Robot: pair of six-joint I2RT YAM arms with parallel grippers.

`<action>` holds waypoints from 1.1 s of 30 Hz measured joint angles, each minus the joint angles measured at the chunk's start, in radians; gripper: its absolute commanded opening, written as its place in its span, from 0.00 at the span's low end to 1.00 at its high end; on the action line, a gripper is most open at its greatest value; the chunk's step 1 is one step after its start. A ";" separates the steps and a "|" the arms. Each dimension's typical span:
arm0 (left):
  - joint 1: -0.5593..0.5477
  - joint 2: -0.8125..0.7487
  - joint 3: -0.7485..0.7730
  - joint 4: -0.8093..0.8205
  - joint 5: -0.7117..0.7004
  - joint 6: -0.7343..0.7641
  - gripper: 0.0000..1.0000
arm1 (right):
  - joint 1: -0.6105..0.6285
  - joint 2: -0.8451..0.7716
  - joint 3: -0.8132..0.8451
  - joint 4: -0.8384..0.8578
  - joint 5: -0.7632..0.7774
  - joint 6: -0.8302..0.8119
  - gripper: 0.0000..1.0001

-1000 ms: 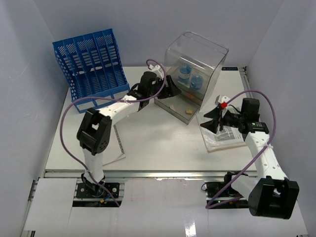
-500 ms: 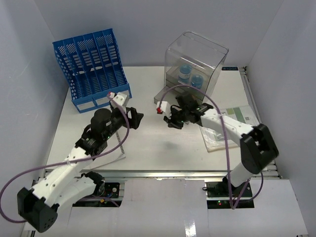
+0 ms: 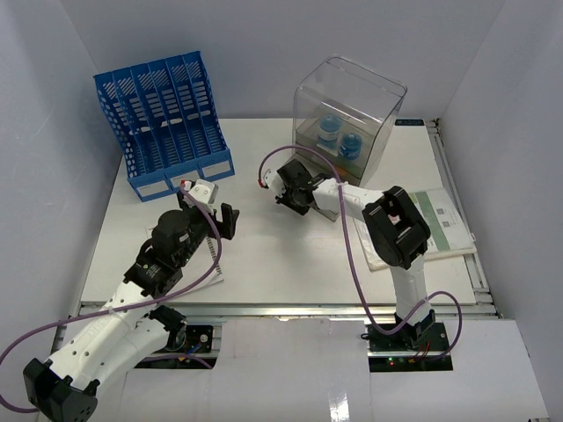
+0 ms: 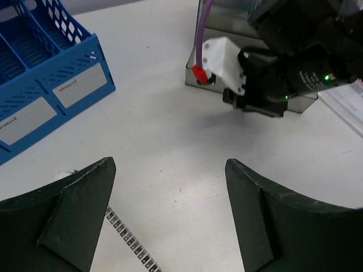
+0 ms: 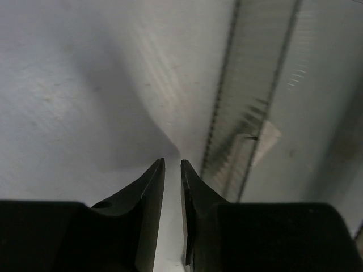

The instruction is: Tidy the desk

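I saw pale walls (image 3: 264, 53) boxing in the desk (image 3: 290, 255): white, flat and wide beneath both arms, with a metal rail (image 3: 290, 308) along its near edge. My left fingers (image 4: 68, 215) were spread wide and empty; my right fingers (image 5: 148, 215) were nearly pinched together, gripping nothing.

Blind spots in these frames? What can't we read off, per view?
- Blue items in the clear box: top view, too small to identify.
- Notebook: top view, partly under the left arm; the left wrist view cuts it off at the bottom edge.
- Right gripper: right wrist view is a blurred close-up. Jaws are nearly closed, unclear if pinching anything.
- Blue file rack label text: left wrist view, too small.
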 measured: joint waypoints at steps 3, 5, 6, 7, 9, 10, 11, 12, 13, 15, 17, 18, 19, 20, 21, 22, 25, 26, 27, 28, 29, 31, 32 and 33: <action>0.000 0.011 0.000 -0.017 0.000 0.001 0.91 | -0.021 0.010 0.002 0.014 0.086 -0.004 0.30; 0.000 0.009 0.000 -0.018 0.000 0.001 0.91 | -0.043 0.021 0.007 0.019 0.126 -0.009 0.32; 0.000 0.008 0.000 -0.018 0.000 0.001 0.91 | -0.055 0.025 0.009 0.021 0.142 -0.012 0.34; 0.000 0.007 0.000 -0.018 0.000 0.001 0.91 | -0.067 0.028 0.010 0.023 0.158 -0.016 0.34; 0.000 0.007 0.000 -0.018 0.000 0.001 0.91 | -0.089 0.029 0.010 0.032 0.188 -0.032 0.36; 0.000 0.007 0.000 -0.018 0.000 0.001 0.91 | -0.097 0.029 0.010 0.040 0.199 -0.038 0.38; 0.000 0.007 0.000 -0.018 0.000 0.001 0.91 | -0.105 0.029 0.010 0.050 0.214 -0.047 0.40; 0.000 0.007 0.000 -0.018 0.000 0.001 0.91 | -0.112 0.029 0.010 0.061 0.228 -0.058 0.41; 0.000 0.007 0.000 -0.018 0.000 0.001 0.91 | -0.118 0.029 0.010 0.072 0.242 -0.069 0.42; 0.000 0.007 0.000 -0.018 0.000 0.001 0.92 | -0.122 0.029 0.010 0.092 0.265 -0.090 0.43; 0.000 0.007 0.000 -0.018 0.000 0.001 0.92 | -0.125 0.029 0.010 0.110 0.283 -0.106 0.44; 0.000 0.007 0.000 -0.018 0.000 0.001 0.92 | -0.127 0.029 0.009 0.117 0.291 -0.114 0.45; 0.000 0.007 0.000 -0.018 0.000 0.001 0.92 | -0.128 0.029 0.009 0.124 0.296 -0.122 0.45; 0.000 0.007 0.000 -0.018 0.000 0.001 0.93 | -0.128 0.029 0.007 0.131 0.298 -0.129 0.45; 0.000 0.007 0.000 -0.018 0.000 0.001 0.93 | -0.129 0.029 0.002 0.139 0.298 -0.134 0.45; 0.000 0.007 0.000 -0.018 0.001 0.001 0.96 | -0.129 0.029 -0.003 0.146 0.298 -0.140 0.46; 0.000 0.004 0.000 -0.016 0.020 0.003 0.98 | -0.134 0.026 -0.027 0.160 0.296 -0.150 0.48; 0.000 0.002 -0.002 -0.011 0.040 0.005 0.98 | -0.137 0.020 -0.040 0.160 0.284 -0.152 0.49; 0.000 -0.001 -0.003 -0.004 0.060 0.006 0.98 | -0.140 0.009 -0.053 0.155 0.268 -0.153 0.50; 0.000 -0.003 -0.005 0.004 0.082 0.007 0.98 | -0.143 -0.006 -0.068 0.147 0.248 -0.152 0.50; 0.000 -0.005 -0.008 0.014 0.113 0.007 0.98 | -0.145 -0.027 -0.085 0.138 0.218 -0.151 0.51; 0.000 -0.005 -0.015 0.029 0.163 0.003 0.98 | -0.153 -0.106 -0.126 0.085 0.114 -0.149 0.56; 0.000 -0.002 -0.018 0.034 0.192 -0.001 0.98 | -0.158 -0.156 -0.147 0.058 0.038 -0.157 0.59; 0.000 0.005 -0.019 0.039 0.219 -0.004 0.98 | -0.163 -0.211 -0.165 0.025 -0.047 -0.168 0.61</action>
